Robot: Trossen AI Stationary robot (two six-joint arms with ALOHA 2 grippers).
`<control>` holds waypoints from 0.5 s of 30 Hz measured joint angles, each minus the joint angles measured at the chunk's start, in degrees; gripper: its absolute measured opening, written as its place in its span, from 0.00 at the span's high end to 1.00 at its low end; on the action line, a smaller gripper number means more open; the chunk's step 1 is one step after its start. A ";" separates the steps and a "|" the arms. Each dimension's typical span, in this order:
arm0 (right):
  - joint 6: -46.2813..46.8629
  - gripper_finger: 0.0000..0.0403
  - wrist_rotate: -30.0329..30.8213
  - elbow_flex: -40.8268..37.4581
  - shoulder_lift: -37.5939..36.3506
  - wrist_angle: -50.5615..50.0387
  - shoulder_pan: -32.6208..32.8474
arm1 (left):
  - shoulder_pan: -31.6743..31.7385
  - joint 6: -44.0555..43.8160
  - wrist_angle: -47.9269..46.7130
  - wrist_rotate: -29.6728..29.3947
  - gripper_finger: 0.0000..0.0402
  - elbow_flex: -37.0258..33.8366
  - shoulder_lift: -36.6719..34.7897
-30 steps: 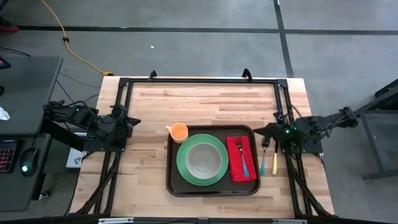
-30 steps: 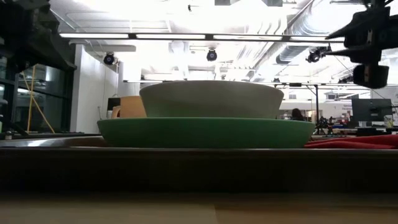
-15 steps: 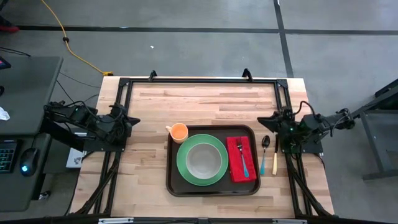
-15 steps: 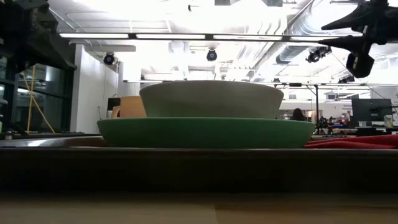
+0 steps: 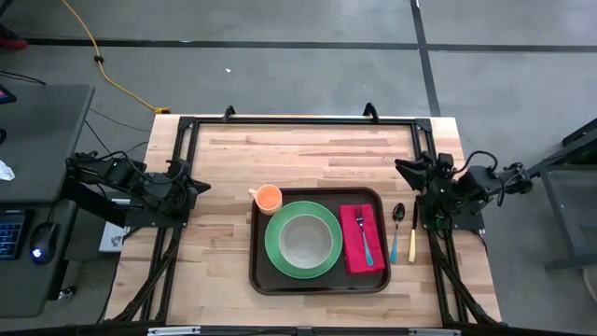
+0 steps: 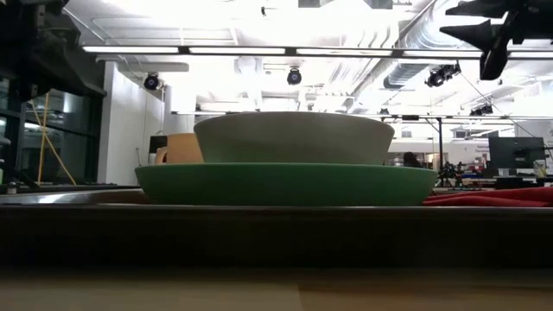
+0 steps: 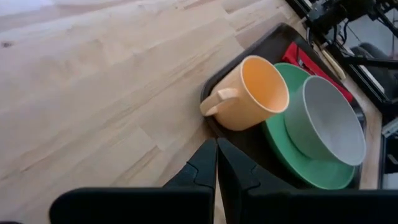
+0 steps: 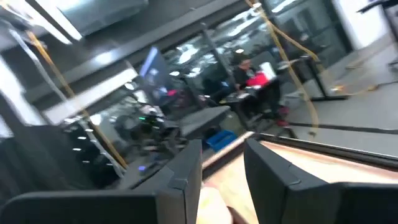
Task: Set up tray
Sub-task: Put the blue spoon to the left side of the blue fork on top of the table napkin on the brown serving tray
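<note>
High view shows the tray [image 5: 318, 285] low in the middle of the frame, on the wooden table [image 5: 308, 154]. On it sit a green plate [image 5: 275, 254] with a gray bowl [image 5: 303, 240], a red napkin [image 5: 353, 257] with a fork [image 5: 365, 238], and an orange cup [image 5: 269, 198]. A spoon [image 5: 395, 224] lies just right of the tray. Left gripper [image 5: 202, 184] waits at the left edge, fingers pressed together. Right gripper [image 5: 403, 168] sits at the right edge, fingers a little apart, holding nothing.

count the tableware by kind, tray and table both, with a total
tray: 1
plate: 1
bowl: 1
cup: 1
napkin: 1
fork: 1
spoon: 1
knife: 1
total: 8
</note>
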 joint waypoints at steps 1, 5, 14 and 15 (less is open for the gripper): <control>-0.40 0.76 0.65 0.00 0.05 -0.26 0.01 | -0.02 -0.23 -0.02 0.28 0.89 0.00 0.00; -1.68 0.76 3.74 0.00 1.19 -2.87 -0.01 | -0.01 -1.14 0.00 0.72 0.89 0.00 0.00; 9.31 0.76 4.20 11.64 12.20 -25.76 0.01 | -0.01 -1.19 0.00 0.77 0.89 0.00 0.00; 11.83 0.76 4.07 13.95 14.21 -29.95 0.01 | -0.01 -1.19 0.00 0.77 0.89 0.00 0.00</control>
